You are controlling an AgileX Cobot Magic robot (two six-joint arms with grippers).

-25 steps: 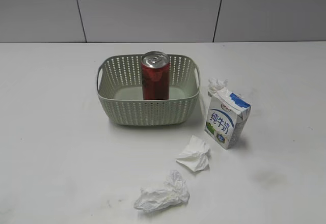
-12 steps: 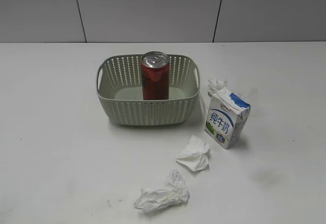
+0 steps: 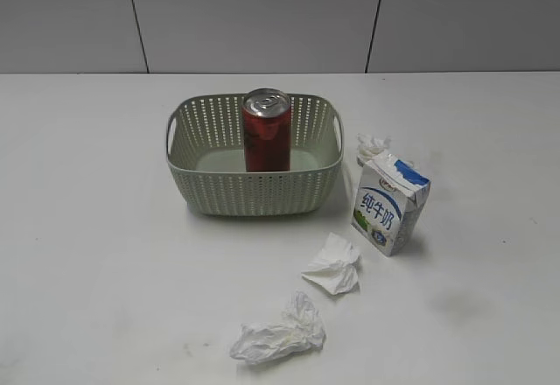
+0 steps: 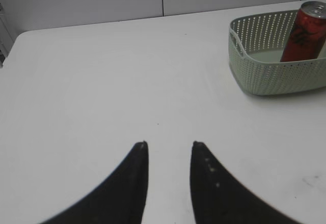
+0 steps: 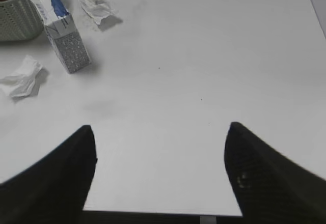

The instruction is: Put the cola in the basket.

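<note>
The red cola can (image 3: 267, 129) stands upright inside the pale green basket (image 3: 254, 190) at the middle of the table. Both also show at the far right of the left wrist view, the can (image 4: 309, 31) inside the basket (image 4: 265, 71). My left gripper (image 4: 169, 143) is open and empty over bare table, well left of the basket. My right gripper (image 5: 160, 127) is wide open and empty near the table's front edge, far from the basket's corner (image 5: 18, 10). Neither gripper appears in the exterior view.
A white-and-blue milk carton (image 3: 389, 203) stands right of the basket, also in the right wrist view (image 5: 61, 30). Crumpled tissues lie behind the carton (image 3: 374, 146), in front of the basket (image 3: 334, 265) and nearer the front (image 3: 280, 332).
</note>
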